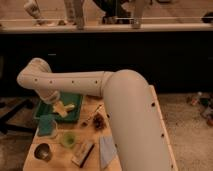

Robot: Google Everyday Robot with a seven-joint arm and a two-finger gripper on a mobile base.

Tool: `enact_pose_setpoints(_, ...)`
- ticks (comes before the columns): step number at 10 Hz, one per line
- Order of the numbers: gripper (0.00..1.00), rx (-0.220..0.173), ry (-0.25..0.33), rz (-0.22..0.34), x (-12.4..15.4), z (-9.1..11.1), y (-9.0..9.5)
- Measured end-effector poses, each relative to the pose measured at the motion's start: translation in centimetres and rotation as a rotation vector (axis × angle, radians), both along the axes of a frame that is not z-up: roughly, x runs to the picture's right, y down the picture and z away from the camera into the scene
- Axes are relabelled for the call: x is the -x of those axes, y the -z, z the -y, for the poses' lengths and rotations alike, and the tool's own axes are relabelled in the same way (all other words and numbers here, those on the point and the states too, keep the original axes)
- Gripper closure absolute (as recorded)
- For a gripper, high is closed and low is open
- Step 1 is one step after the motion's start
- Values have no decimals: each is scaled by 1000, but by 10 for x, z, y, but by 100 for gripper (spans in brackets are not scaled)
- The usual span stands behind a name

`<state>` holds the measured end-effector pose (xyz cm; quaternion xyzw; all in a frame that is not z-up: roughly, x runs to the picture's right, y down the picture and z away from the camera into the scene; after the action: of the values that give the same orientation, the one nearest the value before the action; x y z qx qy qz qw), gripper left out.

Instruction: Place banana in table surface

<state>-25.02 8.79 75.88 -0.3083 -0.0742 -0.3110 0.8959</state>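
Fingers open above banana [65, 107]; gripper [59, 106] over green tray [75, 99]; I should grip and carry it toward 4 o'clock, release low on table surface [85, 132].

no words, numbers or signs to read anywhere, gripper [59, 105] low over the green rectangular tray [76, 98], at the far left corner of the light tan wooden table top [86, 132]

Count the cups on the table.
2: a green cup mid-table left, a metal cup at the near-left corner. The gripper hangs over the green tray; the arm may hide more.
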Motion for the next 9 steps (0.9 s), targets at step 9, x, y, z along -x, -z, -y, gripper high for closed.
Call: enact_pose_setpoints(9, 20, -23, -278, -105, 14, -5, -56)
